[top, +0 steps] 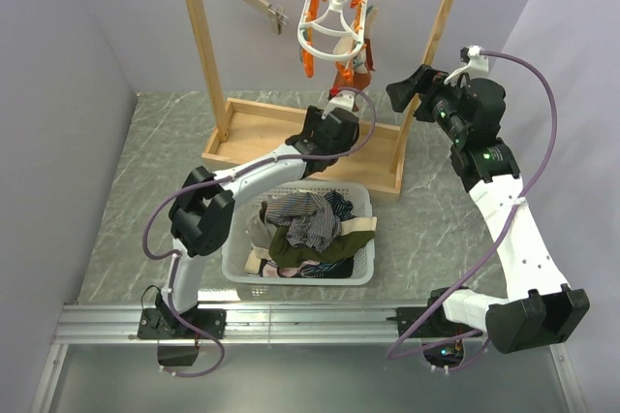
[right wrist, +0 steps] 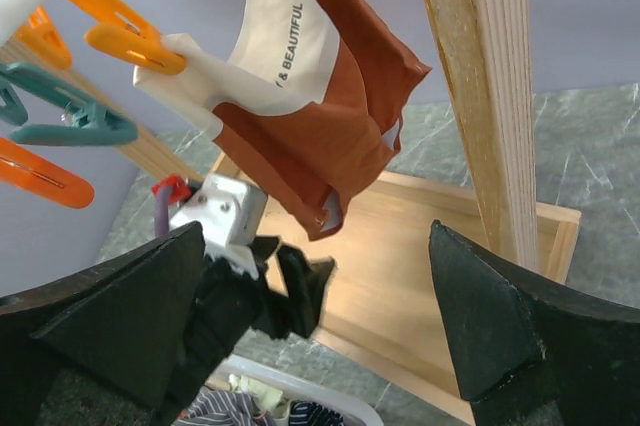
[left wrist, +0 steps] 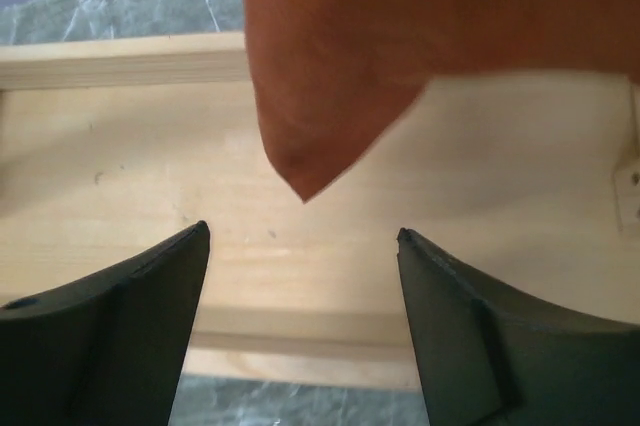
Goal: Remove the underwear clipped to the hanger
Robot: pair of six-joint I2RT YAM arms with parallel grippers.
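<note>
Left fingers [left wrist: 120, 336] apart, seemingly beneath underwear [left wrist: 400, 26]

left arm [top: 254, 169] stretched forward, left gripper [left wrist: 302, 231] jaws apart | right arm [top: 506, 214] raised, right gripper [right wrist: 315, 229] jaws spread wide

Overhead view, high and rearward; both wrist views close, apparently angled downward, sharing underwear [left wrist: 400, 16] above rack base [left wrist: 100, 206].

Robot lab test cell; plain lilac walls [top: 58, 45], marble-look tabletop [top: 145, 190], aluminium mounting rail [top: 310, 321].
</note>
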